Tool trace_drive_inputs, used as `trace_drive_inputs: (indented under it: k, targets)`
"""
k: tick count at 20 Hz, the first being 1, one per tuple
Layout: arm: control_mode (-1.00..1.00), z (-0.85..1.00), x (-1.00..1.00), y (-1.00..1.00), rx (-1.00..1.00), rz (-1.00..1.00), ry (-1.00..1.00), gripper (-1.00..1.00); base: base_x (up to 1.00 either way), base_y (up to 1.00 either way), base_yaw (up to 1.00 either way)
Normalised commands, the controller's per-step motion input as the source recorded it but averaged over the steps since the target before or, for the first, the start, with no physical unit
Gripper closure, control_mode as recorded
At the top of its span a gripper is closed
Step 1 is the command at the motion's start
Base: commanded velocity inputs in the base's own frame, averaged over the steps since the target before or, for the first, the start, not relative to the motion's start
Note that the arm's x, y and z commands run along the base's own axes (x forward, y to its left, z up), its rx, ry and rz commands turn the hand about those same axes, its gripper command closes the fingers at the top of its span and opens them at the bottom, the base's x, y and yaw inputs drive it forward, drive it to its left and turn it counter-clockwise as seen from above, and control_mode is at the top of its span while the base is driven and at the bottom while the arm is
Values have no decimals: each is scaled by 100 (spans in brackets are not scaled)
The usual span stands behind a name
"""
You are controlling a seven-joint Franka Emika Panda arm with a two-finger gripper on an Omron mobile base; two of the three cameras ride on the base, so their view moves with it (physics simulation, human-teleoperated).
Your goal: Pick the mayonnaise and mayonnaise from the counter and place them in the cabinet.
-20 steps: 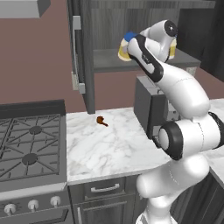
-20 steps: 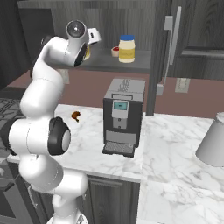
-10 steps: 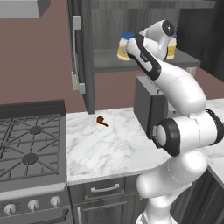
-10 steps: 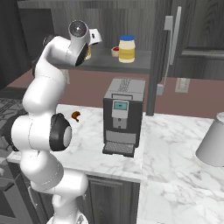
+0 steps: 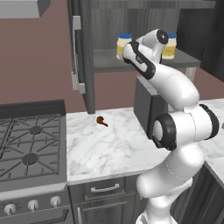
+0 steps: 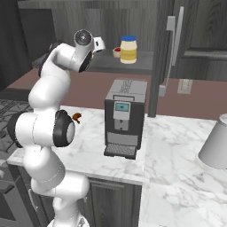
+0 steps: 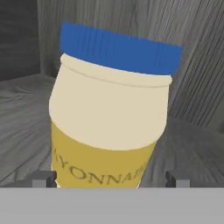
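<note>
Where jars (image 5: 124, 45) stand, coffee machine (image 6: 125, 117) below.

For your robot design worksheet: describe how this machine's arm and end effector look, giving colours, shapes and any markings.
The arm is built of glossy white, rounded tubular segments linked by dark, nearly black joint rings, with round caps at the elbows. The end effector ends in two small dark grey, blocky fingertips. No cables, logos or markings are visible.
</note>
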Motion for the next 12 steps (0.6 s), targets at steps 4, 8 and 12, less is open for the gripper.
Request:
trace_drive_inputs:
  k: [4, 8, 12]
  targets:
    - [-100, -9, -3, 0, 0, 0, 0, -100, 0, 0, 0]
    - [-100, 0, -43, 0, 0, 0, 0, -100, 0, 0, 0]
    - [-100, 0, -74, 0, 0, 0, 0, -100, 0, 0, 0]
